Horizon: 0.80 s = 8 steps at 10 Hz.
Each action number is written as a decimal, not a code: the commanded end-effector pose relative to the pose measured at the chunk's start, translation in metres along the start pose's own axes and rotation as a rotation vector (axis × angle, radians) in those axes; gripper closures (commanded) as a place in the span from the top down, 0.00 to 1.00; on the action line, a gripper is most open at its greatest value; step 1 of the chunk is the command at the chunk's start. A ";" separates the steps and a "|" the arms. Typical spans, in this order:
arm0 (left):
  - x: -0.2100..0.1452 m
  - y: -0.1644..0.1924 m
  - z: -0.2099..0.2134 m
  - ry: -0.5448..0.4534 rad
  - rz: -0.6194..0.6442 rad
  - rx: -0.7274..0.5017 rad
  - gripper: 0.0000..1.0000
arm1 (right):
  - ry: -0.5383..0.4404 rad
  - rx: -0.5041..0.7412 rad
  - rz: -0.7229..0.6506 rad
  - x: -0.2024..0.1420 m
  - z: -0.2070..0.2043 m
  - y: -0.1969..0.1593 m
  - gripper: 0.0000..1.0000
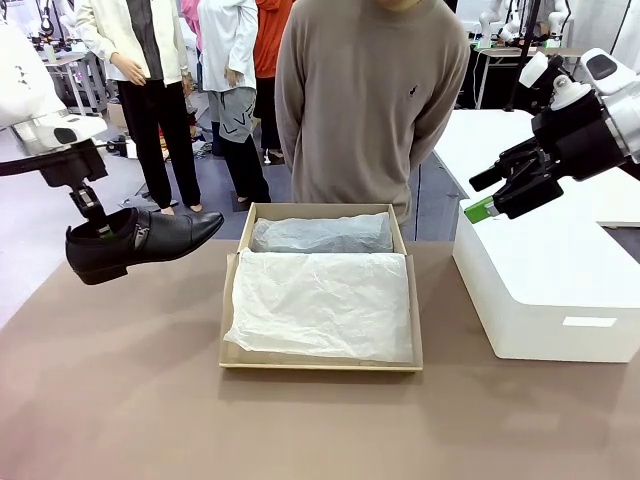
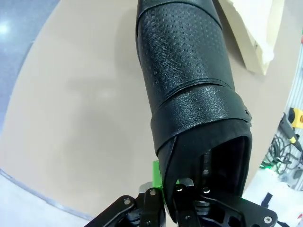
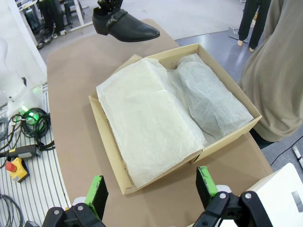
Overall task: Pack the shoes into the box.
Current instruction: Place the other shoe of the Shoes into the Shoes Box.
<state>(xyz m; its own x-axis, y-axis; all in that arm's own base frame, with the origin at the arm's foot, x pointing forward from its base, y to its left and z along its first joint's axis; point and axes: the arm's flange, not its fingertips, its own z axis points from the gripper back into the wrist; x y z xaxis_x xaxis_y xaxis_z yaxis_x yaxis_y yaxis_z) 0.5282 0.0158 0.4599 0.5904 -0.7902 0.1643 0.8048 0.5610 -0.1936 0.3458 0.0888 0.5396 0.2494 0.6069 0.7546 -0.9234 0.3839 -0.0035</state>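
A glossy black shoe (image 1: 140,243) with a side buckle hangs in the air over the table's left edge, toe pointing toward the box. My left gripper (image 1: 100,228) is shut on its heel collar. In the left wrist view, that gripper (image 2: 166,182) pinches the rim of the shoe (image 2: 189,71), one finger inside and one outside. The brown cardboard box (image 1: 320,364) lies open mid-table, lined with white tissue paper (image 1: 325,300). A tissue-wrapped shape (image 1: 320,233) lies along its far side. My right gripper (image 1: 490,195) hovers open, high at the right; its wrist view looks down between its fingers (image 3: 151,187) on the box (image 3: 227,142) and the shoe (image 3: 125,26).
A large white block (image 1: 545,280) stands on the table right of the box, under my right gripper. A person (image 1: 370,100) stands at the far edge behind the box. Bare brown tabletop (image 1: 150,400) stretches in front. Cables and a red stop button (image 3: 19,168) lie off the table's side.
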 end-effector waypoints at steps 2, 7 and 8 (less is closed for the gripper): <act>0.000 0.001 0.003 -0.006 -0.020 0.012 0.00 | -0.033 0.012 0.026 0.000 -0.002 -0.004 1.00; 0.013 -0.027 0.021 -0.058 0.325 0.025 0.00 | -0.033 0.012 0.026 0.000 -0.002 -0.004 1.00; 0.024 -0.040 0.029 -0.060 0.424 0.015 0.00 | -0.033 0.012 0.026 0.000 -0.002 -0.004 1.00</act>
<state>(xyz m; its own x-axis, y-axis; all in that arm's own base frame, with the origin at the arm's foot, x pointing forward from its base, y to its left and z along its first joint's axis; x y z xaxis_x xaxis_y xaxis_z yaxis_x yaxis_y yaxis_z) 0.5205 -0.0007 0.4842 0.8062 -0.5766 0.1324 0.5911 0.7758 -0.2206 0.3459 0.0888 0.5396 0.2495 0.6071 0.7545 -0.9234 0.3838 -0.0035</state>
